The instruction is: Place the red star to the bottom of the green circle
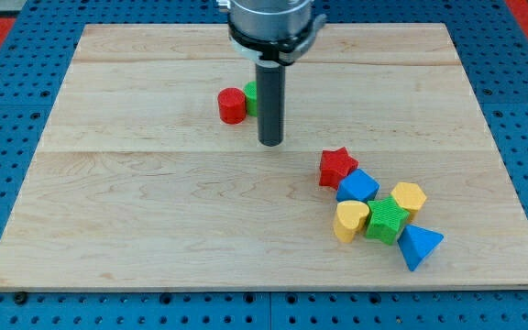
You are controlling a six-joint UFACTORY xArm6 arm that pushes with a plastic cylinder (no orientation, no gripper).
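The red star (337,166) lies right of the board's middle, at the upper left of a cluster of blocks. The green circle (251,98) sits in the upper middle, mostly hidden behind my rod, touching a red cylinder (232,105) on its left. My tip (270,143) rests on the board just below and right of the green circle, well to the upper left of the red star and apart from it.
The cluster below the red star holds a blue block (358,186), a yellow heart (350,221), a green star-like block (387,220), a yellow hexagon (410,197) and a blue triangle (419,246). The wooden board (136,229) lies on a blue pegboard.
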